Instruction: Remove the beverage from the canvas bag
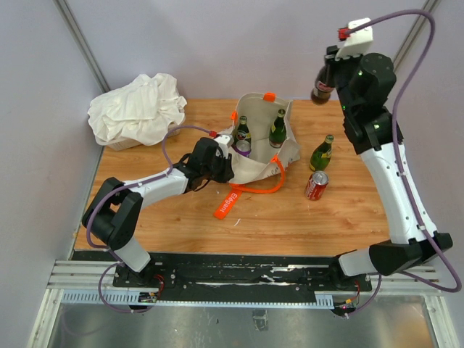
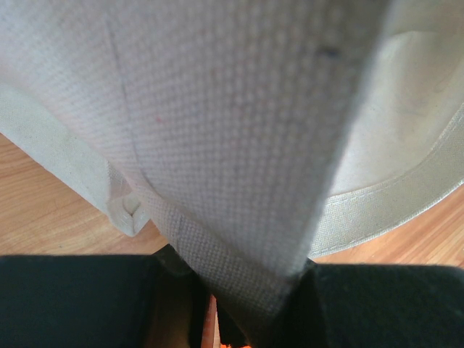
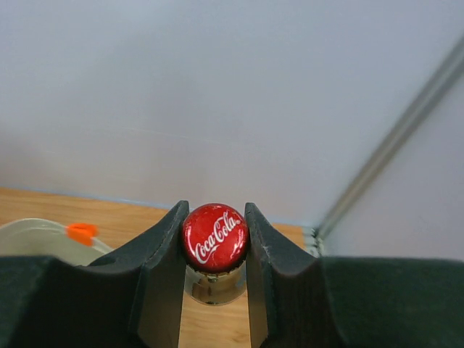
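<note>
While the left claw [image 1: 223,154] is closed on the cloth rim of the canvas bag [image 1: 254,168] at the bag's 8 o'clock, the right claw [image 3: 214,212] is clamped on a Coca-Cola glass bottle [image 1: 322,85] at its red cap [image 3: 214,237]. The bottle hangs above the desk [image 1: 181,217] at the bag's 1 o'clock. Two green bottles [image 1: 241,130] stand inside the bag. Likely heavy, rigid, slick and breakable, so the neck under the cap lip looks the safest hold. The bag is soft and needs pinning.

pale grey walls [image 1: 217,43] | wooden table [image 1: 290,225] | metal corner posts [image 1: 83,49] | even light
</note>
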Controlling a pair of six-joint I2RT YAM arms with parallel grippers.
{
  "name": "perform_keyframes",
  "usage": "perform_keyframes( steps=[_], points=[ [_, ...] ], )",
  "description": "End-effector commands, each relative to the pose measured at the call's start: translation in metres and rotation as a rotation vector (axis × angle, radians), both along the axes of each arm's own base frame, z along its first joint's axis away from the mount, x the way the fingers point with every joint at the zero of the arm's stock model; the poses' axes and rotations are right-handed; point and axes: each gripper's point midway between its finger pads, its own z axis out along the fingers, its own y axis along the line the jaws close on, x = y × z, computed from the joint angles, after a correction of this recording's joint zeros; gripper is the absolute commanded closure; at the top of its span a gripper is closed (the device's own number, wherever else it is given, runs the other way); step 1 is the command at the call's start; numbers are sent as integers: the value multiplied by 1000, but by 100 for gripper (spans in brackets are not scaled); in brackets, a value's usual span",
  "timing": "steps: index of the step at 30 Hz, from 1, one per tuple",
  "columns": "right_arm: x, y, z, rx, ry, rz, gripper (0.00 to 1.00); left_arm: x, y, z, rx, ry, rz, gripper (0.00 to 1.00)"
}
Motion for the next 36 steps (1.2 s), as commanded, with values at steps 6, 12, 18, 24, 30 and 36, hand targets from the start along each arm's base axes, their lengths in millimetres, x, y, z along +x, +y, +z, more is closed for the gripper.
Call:
perform_keyframes(
  steps=[6,12,18,24,30,36],
  points=[
    [-43,-135,-2,140,-101,-363,99,-17,-4,-19,26,65,-56,89],
    [-46,-144,-67,155,15,-391,99,-16,-6,-17,22,63,-59,89],
    [-49,-141,-120,171,66,-384,99,-17,-6,-18,22,67,-61,89],
    [-47,-134,-162,195,123,-353,99,-17,-6,-19,24,71,-62,89],
    [-41,-131,-184,207,162,-337,99,-17,-6,-20,27,76,-60,89],
    [-33,-131,-198,212,191,-347,99,-18,-5,-20,27,78,-57,89]
  ],
)
